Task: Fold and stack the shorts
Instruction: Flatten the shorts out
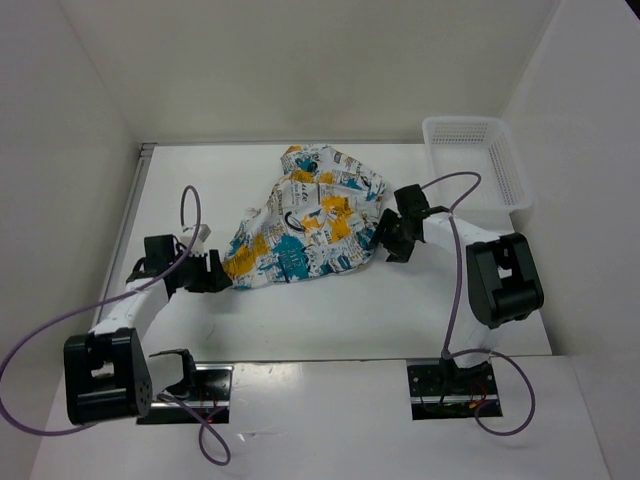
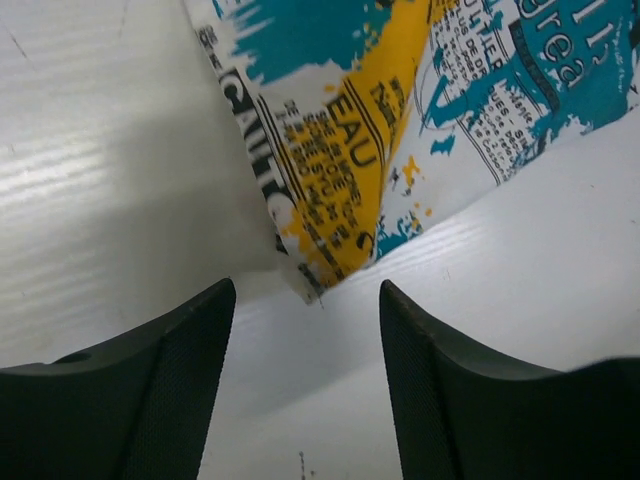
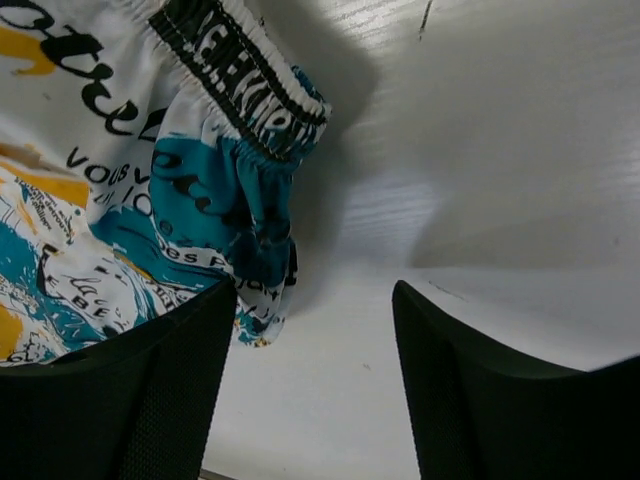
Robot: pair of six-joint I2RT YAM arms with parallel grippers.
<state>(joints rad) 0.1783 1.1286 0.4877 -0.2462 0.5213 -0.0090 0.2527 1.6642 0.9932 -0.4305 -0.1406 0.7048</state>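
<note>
The shorts [image 1: 300, 220] lie crumpled on the white table, white fabric with teal, yellow-orange and black print. My left gripper [image 1: 215, 272] is open at their lower left corner; in the left wrist view that corner [image 2: 330, 240] hangs just ahead of the gap between the fingers [image 2: 160, 390], untouched. My right gripper [image 1: 385, 243] is open at their right edge; in the right wrist view the elastic waistband [image 3: 240, 90] and a teal fold [image 3: 240, 220] lie just ahead of the left finger [image 3: 140, 400], not between the jaws.
A white plastic mesh basket [image 1: 478, 160] stands at the back right against the wall. White walls close in the table on the left, back and right. The table's near edge [image 1: 320, 358] runs in front of the arm bases.
</note>
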